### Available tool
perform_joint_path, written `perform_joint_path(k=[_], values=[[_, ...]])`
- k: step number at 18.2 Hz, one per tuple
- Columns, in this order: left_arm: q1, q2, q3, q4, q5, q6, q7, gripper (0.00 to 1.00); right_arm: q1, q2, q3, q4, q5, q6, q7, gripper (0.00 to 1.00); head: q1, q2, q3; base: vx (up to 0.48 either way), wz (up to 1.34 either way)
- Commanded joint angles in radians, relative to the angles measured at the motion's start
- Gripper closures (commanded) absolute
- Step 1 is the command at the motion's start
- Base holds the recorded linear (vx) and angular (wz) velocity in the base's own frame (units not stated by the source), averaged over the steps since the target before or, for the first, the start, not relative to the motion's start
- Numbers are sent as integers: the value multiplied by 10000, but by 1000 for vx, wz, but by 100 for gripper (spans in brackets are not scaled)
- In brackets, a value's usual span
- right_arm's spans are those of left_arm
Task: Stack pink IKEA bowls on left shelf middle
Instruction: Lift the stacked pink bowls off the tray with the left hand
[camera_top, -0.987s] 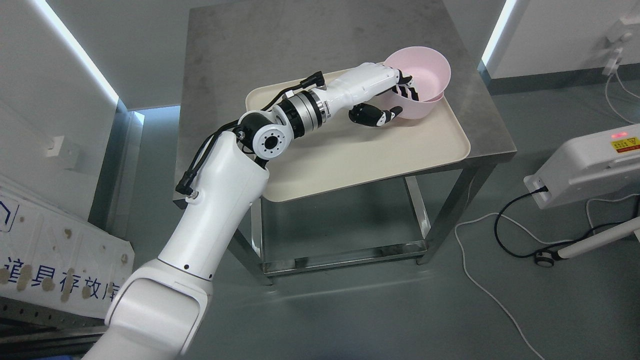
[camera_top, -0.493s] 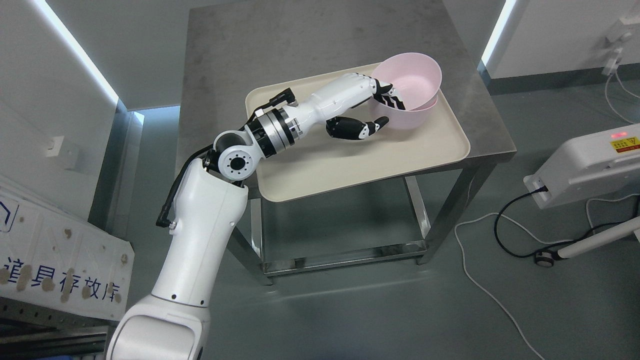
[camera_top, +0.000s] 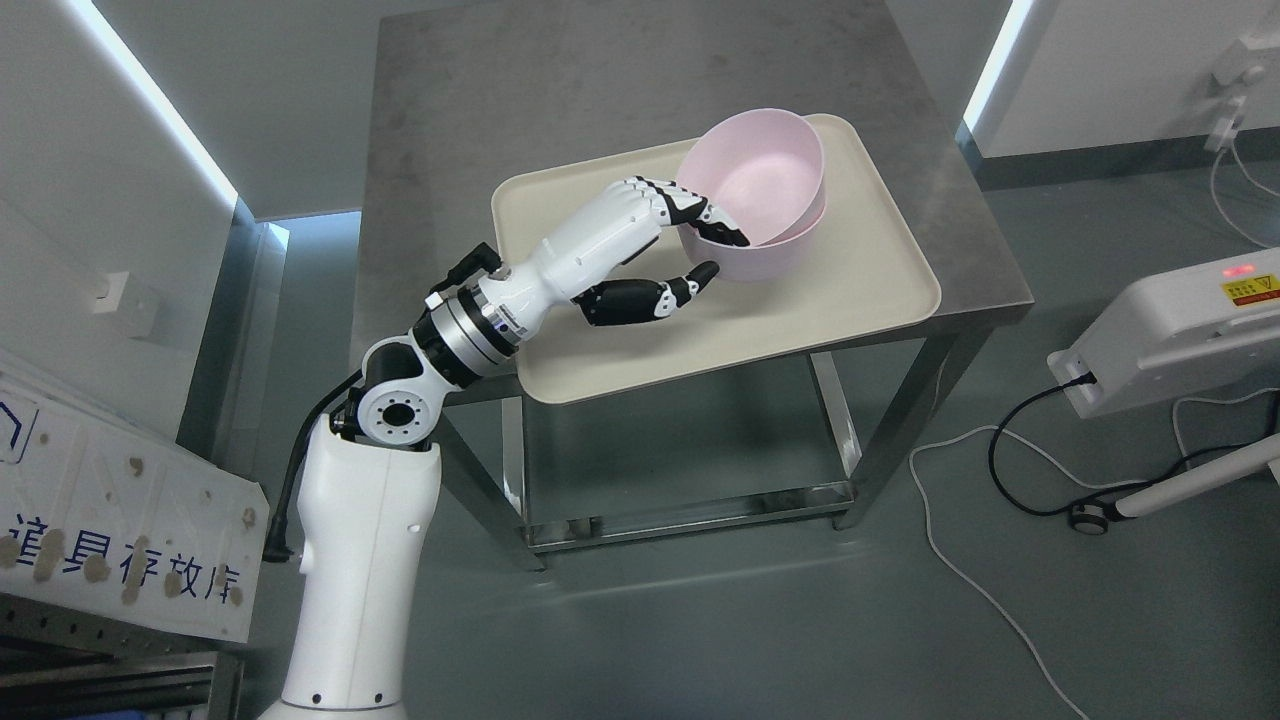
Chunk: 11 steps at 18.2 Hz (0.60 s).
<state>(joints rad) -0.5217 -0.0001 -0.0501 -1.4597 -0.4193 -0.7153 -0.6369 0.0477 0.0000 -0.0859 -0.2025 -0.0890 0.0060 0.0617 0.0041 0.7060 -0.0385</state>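
Observation:
Two pink bowls (camera_top: 760, 180), nested one inside the other, hang tilted above the cream tray (camera_top: 860, 290). My left hand (camera_top: 700, 245) is shut on their near rim: fingers (camera_top: 705, 215) hooked inside, thumb (camera_top: 690, 285) pressed under the outer wall. The left arm reaches up from the lower left across the tray's left part. The right arm does not show.
The tray lies on a steel table (camera_top: 560, 70) with an open lower frame. A white machine (camera_top: 1170, 340) with cables on the floor stands at right. A white panel with print (camera_top: 110, 520) leans at lower left, above a metal rack edge (camera_top: 100, 665).
My left hand has drawn the nested bowls leftward and toward me, from the tray's far right corner to above its middle. The arm has folded back; the bowls tilt more.

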Motion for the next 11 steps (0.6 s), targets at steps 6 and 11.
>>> perform_joint_path(k=[6,11], values=[[630,175,1253,-2046,695,-103,-28,97,-2,-175,0,0,0,62,-3,0,0,0,0,0,0],[676,175,1207,-2277,788,-103,-28,97,-2,-175,0,0,0,62,-3,0,0,0,0,0,0]])
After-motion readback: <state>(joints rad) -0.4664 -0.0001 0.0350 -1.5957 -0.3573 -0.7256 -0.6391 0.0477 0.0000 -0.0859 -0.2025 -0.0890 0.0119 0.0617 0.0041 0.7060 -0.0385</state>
